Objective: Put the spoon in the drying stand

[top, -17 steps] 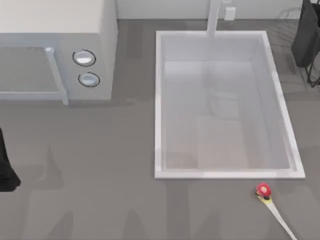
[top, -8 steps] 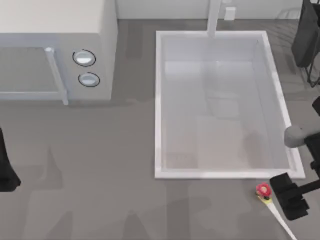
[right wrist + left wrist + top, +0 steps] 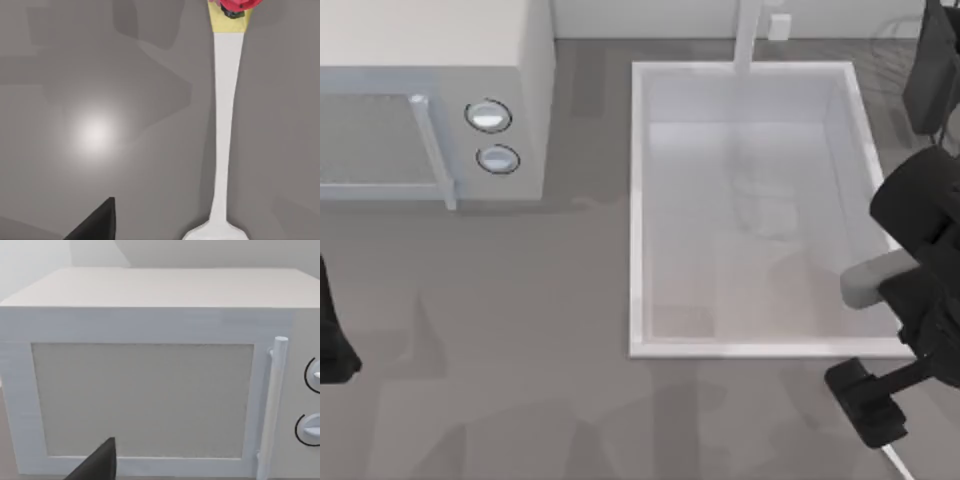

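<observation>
The right claw (image 3: 868, 403) hung low over the surface (image 3: 520, 330) just in front of the sink (image 3: 635, 200), at the near right corner, directly above the spoon (image 3: 226, 110). In the right wrist view the spoon lay flat on the surface, cream handle running from the red knob with its yellow-black collar to the bowl, with one dark fingertip (image 3: 97, 222) well to the side of it. Whether this claw was wide or narrow I could not tell. From above, the arm covered nearly all of the spoon; a sliver of handle poked out at the frame's lower edge.

The stand (image 3: 945, 140) sat at the far right, beside the sink, partly behind the arm.

The risks, as I judged them: the handle was thin and lay flush on the surface, so a descent off its line could pinch air or skid the spoon away; a grip near one end could let it pivot and drop on the carry past the sink.

The left arm (image 3: 332, 335) was parked at the left edge, its wrist camera facing the microwave (image 3: 150, 390)
</observation>
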`<state>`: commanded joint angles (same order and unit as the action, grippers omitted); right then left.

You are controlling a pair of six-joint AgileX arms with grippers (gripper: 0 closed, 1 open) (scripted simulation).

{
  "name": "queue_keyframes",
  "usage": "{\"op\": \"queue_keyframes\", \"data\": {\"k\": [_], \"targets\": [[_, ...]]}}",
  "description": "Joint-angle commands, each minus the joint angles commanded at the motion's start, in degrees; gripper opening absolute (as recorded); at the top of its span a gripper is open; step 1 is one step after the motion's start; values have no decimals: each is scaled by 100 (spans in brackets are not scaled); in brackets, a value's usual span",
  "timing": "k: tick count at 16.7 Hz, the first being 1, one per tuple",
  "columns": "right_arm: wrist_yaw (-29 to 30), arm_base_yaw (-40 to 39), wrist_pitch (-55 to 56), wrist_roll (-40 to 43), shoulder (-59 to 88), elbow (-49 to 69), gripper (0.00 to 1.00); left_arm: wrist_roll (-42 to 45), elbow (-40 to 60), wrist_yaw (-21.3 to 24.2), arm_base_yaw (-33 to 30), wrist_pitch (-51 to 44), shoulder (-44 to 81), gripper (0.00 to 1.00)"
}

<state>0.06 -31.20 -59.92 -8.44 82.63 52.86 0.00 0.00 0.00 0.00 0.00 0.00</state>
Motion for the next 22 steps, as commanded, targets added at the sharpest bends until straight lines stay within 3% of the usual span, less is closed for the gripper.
{"op": "queue_keyframes", "data": {"k": [5,13,19,22], "targets": [[-1,17,245,9,96,-161,100,0,0,0,0,0,0,100],[0,-13,2462,-32,1134,-1289,100,0,0,0,0,0,0,100],[0,-19,2648,-38,1247,-1401,100,0,0,0,0,0,0,100],[0,-19,2648,-38,1247,-1401,77,0,0,0,0,0,0,100]]}}
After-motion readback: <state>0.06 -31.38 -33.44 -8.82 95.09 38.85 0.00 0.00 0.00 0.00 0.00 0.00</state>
